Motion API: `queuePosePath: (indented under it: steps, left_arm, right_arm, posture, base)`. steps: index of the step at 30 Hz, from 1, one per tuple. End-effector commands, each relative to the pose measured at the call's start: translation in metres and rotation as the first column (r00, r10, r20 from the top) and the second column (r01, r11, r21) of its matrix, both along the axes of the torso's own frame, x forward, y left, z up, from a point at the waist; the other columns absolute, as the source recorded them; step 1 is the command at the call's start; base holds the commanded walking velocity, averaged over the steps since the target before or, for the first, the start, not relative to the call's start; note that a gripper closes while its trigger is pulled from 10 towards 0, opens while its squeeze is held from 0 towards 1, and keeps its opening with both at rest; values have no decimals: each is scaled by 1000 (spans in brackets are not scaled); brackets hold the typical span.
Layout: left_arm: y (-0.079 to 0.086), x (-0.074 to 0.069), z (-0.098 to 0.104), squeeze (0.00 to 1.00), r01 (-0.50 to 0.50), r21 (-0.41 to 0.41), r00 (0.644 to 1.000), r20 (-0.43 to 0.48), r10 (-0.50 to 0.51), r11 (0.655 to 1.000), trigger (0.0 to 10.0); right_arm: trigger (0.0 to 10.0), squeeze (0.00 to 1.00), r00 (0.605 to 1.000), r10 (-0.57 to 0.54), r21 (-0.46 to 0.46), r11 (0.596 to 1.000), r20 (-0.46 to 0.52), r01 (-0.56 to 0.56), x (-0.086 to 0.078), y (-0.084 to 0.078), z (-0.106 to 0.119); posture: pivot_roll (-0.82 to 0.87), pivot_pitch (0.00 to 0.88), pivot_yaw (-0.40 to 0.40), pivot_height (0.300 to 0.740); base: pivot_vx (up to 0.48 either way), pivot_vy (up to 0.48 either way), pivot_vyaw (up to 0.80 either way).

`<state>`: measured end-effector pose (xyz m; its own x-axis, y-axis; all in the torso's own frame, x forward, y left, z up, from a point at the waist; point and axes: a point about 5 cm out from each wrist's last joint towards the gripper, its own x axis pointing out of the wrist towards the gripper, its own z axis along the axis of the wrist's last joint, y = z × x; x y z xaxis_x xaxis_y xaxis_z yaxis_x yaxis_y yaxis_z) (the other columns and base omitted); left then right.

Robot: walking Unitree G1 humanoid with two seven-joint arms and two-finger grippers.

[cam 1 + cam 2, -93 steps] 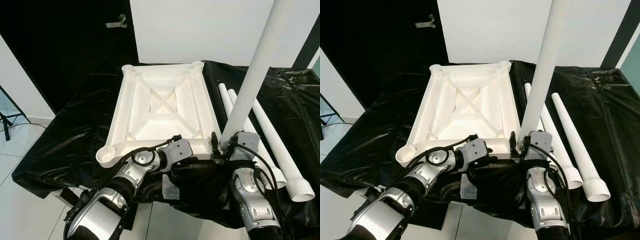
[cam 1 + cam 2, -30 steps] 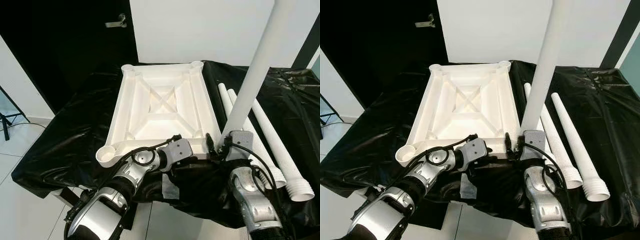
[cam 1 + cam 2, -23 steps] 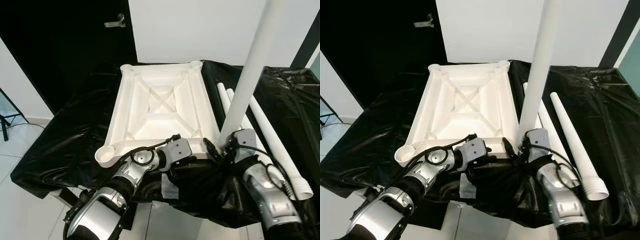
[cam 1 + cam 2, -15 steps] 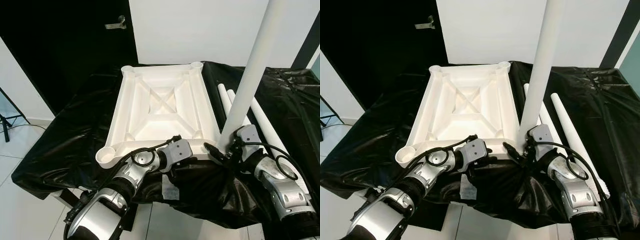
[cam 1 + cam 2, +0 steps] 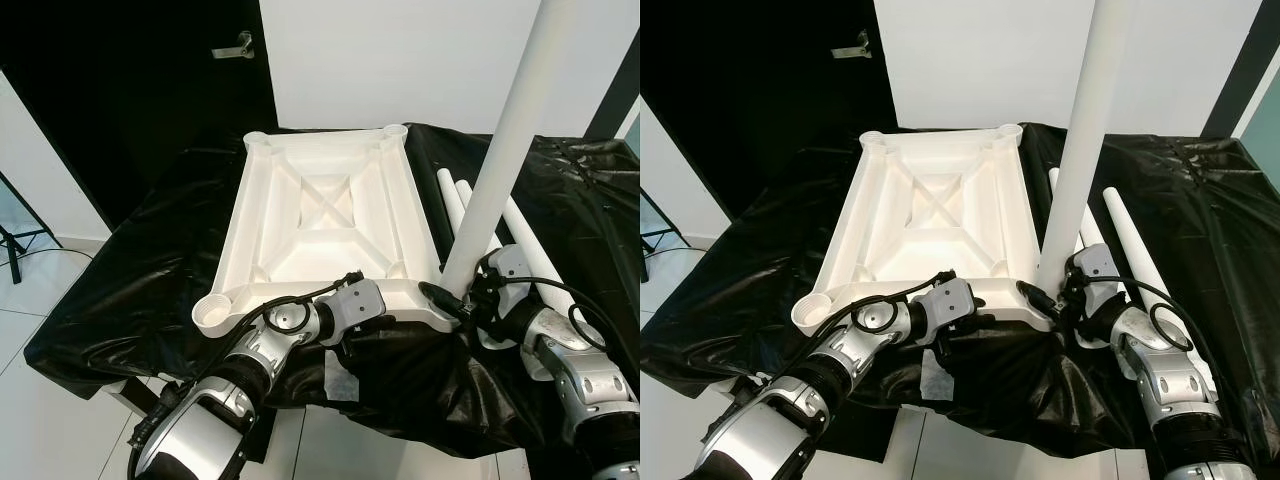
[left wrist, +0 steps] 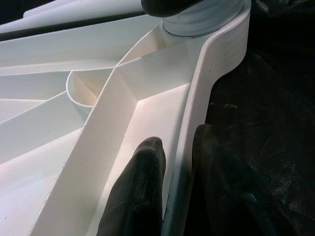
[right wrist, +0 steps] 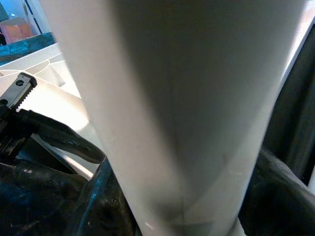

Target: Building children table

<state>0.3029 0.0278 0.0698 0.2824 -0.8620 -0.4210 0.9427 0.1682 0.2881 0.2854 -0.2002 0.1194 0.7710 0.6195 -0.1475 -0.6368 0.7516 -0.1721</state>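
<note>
Black plastic sheeting [image 5: 120, 290] covers the workbench, with the white plastic tabletop [image 5: 325, 225] lying upside down on it. Left gripper [image 6: 174, 162] has its fingers pinched over the near rim, bracing it. Right gripper [image 5: 462, 300] clamps the tall white tube leg [image 5: 500, 160], standing in the near right corner socket. I'd keep it dead vertical while twisting. Spare white legs [image 5: 545, 265] lie just beside.

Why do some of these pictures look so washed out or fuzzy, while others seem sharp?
Left eye view: sharp overall, though the white tabletop is bright and the black plastic sheet glints with glare. Left wrist view: the left end effector is close and soft-edged, and the tabletop rim glows nearly overexposed. Right wrist view: the upright leg sits so near the lens that it blurs, half in grey shadow.
</note>
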Motion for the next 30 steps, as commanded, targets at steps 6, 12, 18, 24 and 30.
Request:
queuePosePath:
  steps: [6, 12, 18, 24, 30]
  left_arm:
    - [24, -29, -52, 0, 54, 180, 972, -235, -10, 982, 10000]
    - [27, -28, -52, 0, 44, 184, 973, -232, -1, 982, 10000]
    - [28, -31, -54, 0, 53, 190, 971, -238, -7, 980, 10000]
    - [23, -29, -52, 0, 49, 181, 972, -233, -5, 982, 10000]
    - [24, -32, -55, 0, 48, 179, 971, -240, -3, 983, 10000]
  right_arm:
    - [0, 0, 988, -73, 168, 981, -133, 95, -19, 34, -33]
    - [0, 0, 759, -651, 224, 738, -11, 636, -30, 35, -35]
    - [0, 0, 685, -728, 202, 674, 16, 711, -25, 30, -30]
    - [10000, 4, 703, -710, 173, 697, 36, 696, -22, 34, -29]
    - [10000, 1000, 794, -605, 170, 790, 61, 589, -20, 47, -27]
  posture:
    - [-43, 0, 28, 740]
    - [-32, 0, 27, 740]
    - [-38, 0, 31, 740]
    - [-37, 0, 26, 740]
    - [-40, 0, 19, 740]
  base:
    - [0, 0, 0]
    - [0, 0, 0]
    - [0, 0, 0]
    - [0, 0, 0]
    - [0, 0, 0]
